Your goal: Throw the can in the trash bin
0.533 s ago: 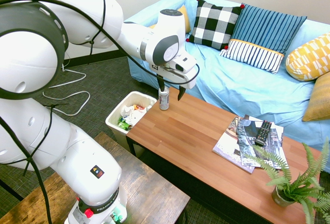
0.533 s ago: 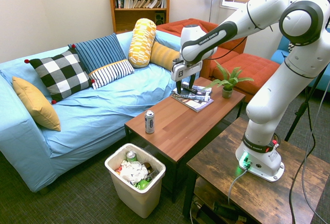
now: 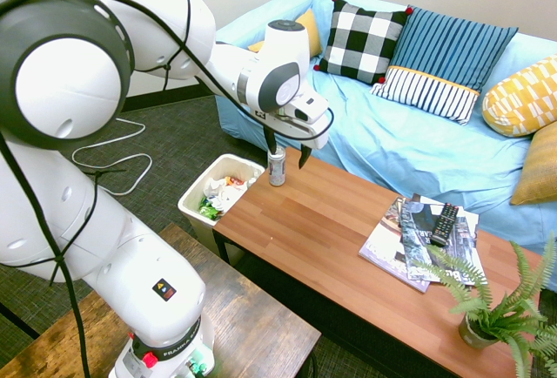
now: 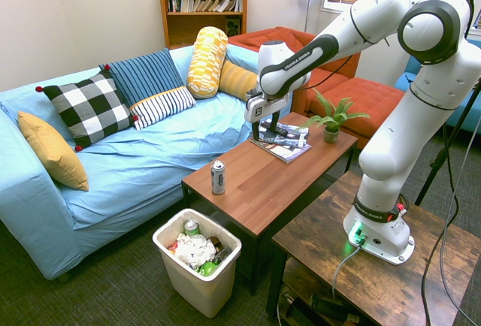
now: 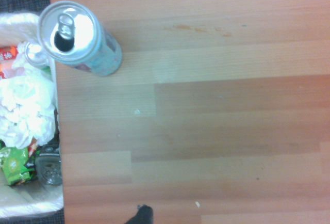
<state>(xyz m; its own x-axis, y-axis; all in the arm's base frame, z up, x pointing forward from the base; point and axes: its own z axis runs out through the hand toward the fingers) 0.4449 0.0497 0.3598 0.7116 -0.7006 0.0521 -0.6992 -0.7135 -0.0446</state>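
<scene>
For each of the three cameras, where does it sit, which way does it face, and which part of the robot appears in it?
First exterior view: high, beside the arm's base, facing the blue sofa; arm enters from the left, open gripper above the can.
Second exterior view: opposite side, facing the bookshelf; whole arm at the right.
Wrist view: looks straight down on the coffee table; only a dark gripper fingertip shows, at the bottom edge.
All three share the can and the trash bin.

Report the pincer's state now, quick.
Pincer: open, holding nothing, hanging above the wooden table near the slim silver metal can.
</scene>
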